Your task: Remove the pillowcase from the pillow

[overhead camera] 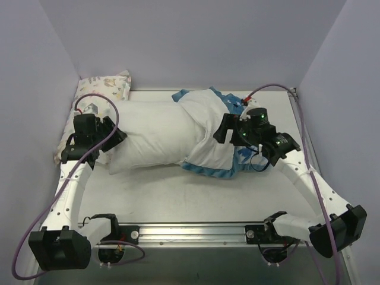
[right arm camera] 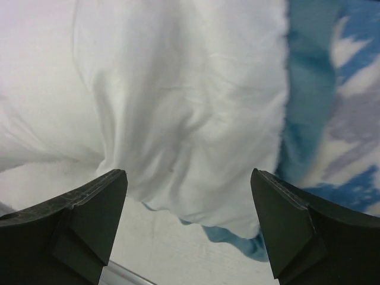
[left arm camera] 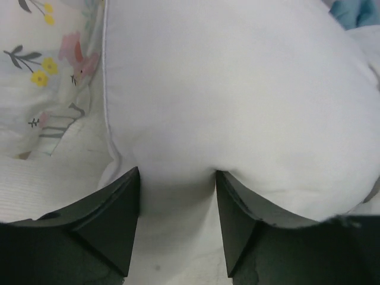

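Note:
The plump white pillow (overhead camera: pixel 151 133) lies across the middle of the table. Its right end is inside the pillowcase (overhead camera: pixel 208 127), which shows its plain white face and a teal-blue frill (overhead camera: pixel 205 171) along the front. My left gripper (overhead camera: pixel 116 134) is at the pillow's bare left end. In the left wrist view its jaws (left arm camera: pixel 177 172) stand apart, with the pillow (left arm camera: pixel 237 101) bulging into the gap. My right gripper (overhead camera: pixel 224 133) hangs over the pillowcase's right part. It is wide open (right arm camera: pixel 189 172), with nothing between its fingers and the white cloth (right arm camera: pixel 196 107) just ahead. The printed blue cloth (right arm camera: pixel 350 119) is to its right.
A small pastel animal-print pillow (overhead camera: pixel 104 86) leans in the back left corner, also seen behind the big pillow (left arm camera: pixel 47 71). Lilac walls close in the table on three sides. A metal rail (overhead camera: pixel 190 228) runs along the near edge. Purple cables (overhead camera: pixel 279 88) loop from both arms.

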### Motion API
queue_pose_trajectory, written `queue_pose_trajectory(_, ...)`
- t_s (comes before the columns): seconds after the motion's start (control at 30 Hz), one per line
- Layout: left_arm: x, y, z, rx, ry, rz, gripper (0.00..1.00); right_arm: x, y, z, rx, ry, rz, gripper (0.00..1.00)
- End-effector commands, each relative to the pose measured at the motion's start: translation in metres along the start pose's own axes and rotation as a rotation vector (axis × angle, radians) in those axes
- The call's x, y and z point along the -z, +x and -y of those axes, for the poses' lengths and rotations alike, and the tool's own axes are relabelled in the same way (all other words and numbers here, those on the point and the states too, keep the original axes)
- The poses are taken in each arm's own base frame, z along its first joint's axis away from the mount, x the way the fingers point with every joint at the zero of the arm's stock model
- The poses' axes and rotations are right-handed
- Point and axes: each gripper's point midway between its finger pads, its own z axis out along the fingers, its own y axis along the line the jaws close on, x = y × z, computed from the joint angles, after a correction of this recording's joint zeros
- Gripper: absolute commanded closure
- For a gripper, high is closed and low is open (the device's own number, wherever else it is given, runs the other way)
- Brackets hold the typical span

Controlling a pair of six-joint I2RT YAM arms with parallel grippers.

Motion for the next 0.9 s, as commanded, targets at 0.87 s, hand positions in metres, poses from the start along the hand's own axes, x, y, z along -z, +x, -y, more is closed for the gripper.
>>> queue_pose_trajectory(0.87, 0.009, 0.124, 0.083, 0.05, 0.209, 0.132, 0.02, -0.027, 0.054, 0.137, -0.318, 0.254, -0.095, 0.12)
